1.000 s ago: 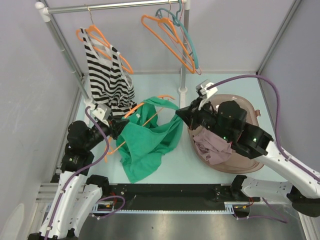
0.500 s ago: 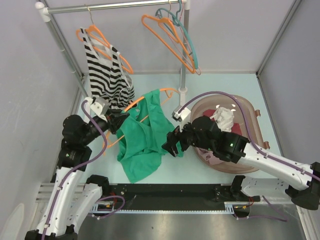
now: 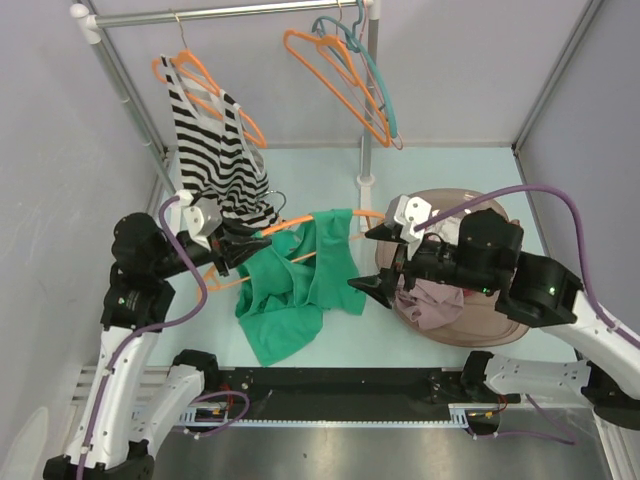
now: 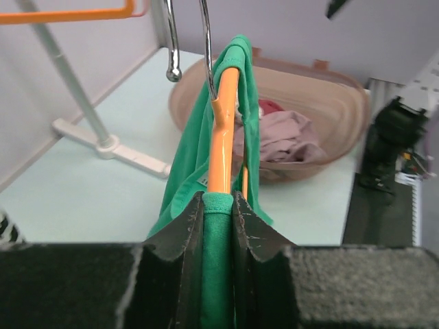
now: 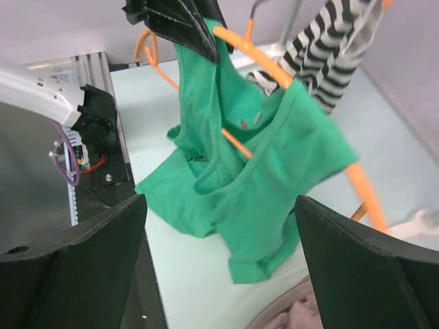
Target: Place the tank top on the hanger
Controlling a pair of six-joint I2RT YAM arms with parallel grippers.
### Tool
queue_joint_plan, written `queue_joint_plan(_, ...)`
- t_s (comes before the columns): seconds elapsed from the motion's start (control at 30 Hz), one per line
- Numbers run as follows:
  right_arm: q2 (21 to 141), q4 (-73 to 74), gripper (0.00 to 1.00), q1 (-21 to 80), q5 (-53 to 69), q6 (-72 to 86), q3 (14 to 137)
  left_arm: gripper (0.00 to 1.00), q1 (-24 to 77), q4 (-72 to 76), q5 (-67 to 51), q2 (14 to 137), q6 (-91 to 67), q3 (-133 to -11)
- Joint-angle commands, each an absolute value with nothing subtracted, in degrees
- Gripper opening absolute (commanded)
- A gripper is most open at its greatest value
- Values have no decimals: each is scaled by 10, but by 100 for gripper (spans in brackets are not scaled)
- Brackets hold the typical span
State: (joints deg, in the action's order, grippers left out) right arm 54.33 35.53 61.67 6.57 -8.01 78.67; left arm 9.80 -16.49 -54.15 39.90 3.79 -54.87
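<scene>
Above the table, left hand clamping hanger through tank top, right hand apart

Green tank top, perhaps half-on, over hanger

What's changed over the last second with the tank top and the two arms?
The right gripper let go of the tank top, spread its fingers and backed off toward the basket. The left gripper swung the hanger more level, so the top drapes over it. Unchanged: the left grip on the hanger, the striped top, the basket.
</scene>
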Motion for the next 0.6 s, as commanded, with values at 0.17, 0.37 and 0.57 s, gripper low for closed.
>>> queue_joint_plan(0.17,631,439,93,585,198,-211,916,0,94,-307,-720,423,102,-663)
queue_joint_plan(0.37,669,438,92,553,269,-232,938,0,95,-353,-739,413,114,-657)
queue_joint_plan(0.57,708,470,73,548,315,-233,947,0,95,-357,-737,401,115,-645)
